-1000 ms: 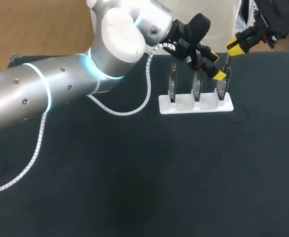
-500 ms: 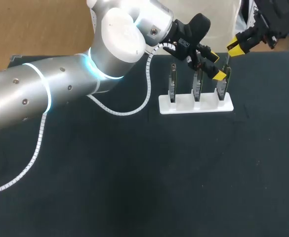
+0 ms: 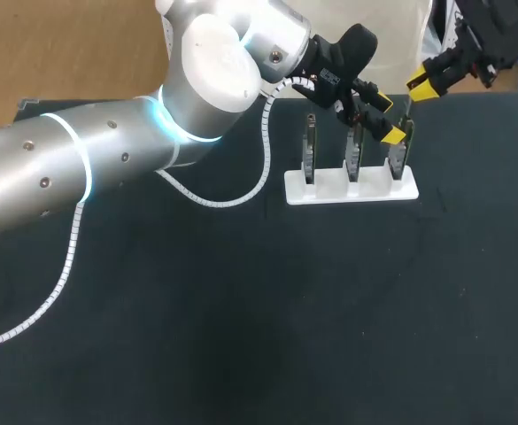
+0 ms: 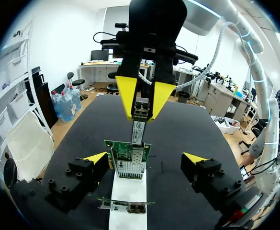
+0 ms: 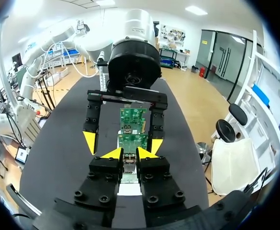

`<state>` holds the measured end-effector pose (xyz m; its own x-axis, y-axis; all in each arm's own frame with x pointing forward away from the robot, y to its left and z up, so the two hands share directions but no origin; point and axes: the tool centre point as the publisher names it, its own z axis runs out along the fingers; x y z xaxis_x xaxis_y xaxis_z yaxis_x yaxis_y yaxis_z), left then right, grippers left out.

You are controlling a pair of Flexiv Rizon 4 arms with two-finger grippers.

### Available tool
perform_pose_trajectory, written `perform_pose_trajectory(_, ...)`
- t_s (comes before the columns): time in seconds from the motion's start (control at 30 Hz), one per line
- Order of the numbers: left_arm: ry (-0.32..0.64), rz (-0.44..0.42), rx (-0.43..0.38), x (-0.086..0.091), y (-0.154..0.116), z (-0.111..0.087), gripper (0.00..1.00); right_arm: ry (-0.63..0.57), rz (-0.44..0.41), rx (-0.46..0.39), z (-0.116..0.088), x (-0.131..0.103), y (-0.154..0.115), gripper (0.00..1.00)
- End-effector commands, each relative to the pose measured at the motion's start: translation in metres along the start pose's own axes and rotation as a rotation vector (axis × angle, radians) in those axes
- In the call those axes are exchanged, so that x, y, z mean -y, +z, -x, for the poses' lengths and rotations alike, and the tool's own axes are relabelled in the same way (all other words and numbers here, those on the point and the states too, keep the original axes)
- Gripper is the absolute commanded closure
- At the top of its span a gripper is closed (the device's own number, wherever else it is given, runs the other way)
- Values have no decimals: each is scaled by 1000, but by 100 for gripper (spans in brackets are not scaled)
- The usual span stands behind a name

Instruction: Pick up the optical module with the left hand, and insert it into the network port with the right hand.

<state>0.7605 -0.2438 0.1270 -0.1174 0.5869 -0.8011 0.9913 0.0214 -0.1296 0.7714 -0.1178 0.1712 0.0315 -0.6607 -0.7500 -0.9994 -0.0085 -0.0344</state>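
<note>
The optical module (image 4: pixel 138 125) is a slim metal stick hanging upright, with my right gripper (image 4: pixel 144 103) shut on its upper end. Its lower end meets the port on the top edge of a green network card (image 4: pixel 128 152). This card is the rightmost of three standing in a white holder (image 3: pixel 351 188) at the far side of the table. My left gripper (image 4: pixel 146 158) is open, one finger on each side of that card, touching nothing. In the right wrist view the module (image 5: pixel 129 162) shows only as a sliver between my right gripper's (image 5: pixel 130 153) yellow tips.
Two more cards (image 3: pixel 310 150) (image 3: pixel 353 155) stand in the holder to the left of the one in use. My left arm (image 3: pixel 108 168) and its white cable (image 3: pixel 241 199) cross the table's left half. The table (image 3: pixel 329 310) is black.
</note>
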Motion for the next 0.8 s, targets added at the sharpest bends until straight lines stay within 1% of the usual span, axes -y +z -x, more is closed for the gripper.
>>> perform_pose_trajectory(0.03, -2, -4, -6, -2, 0, 2, 0, -6, -4, 2, 2, -1, -1, 100)
perform_pose_trajectory(0.5, -2, -4, -6, -2, 0, 2, 0, -6, 5, -4, -1, 4, 1, 100)
perform_pose_trajectory(0.8, -2, -4, -6, -2, 0, 2, 0, 2, 8, -2, -4, 3, 2, 100)
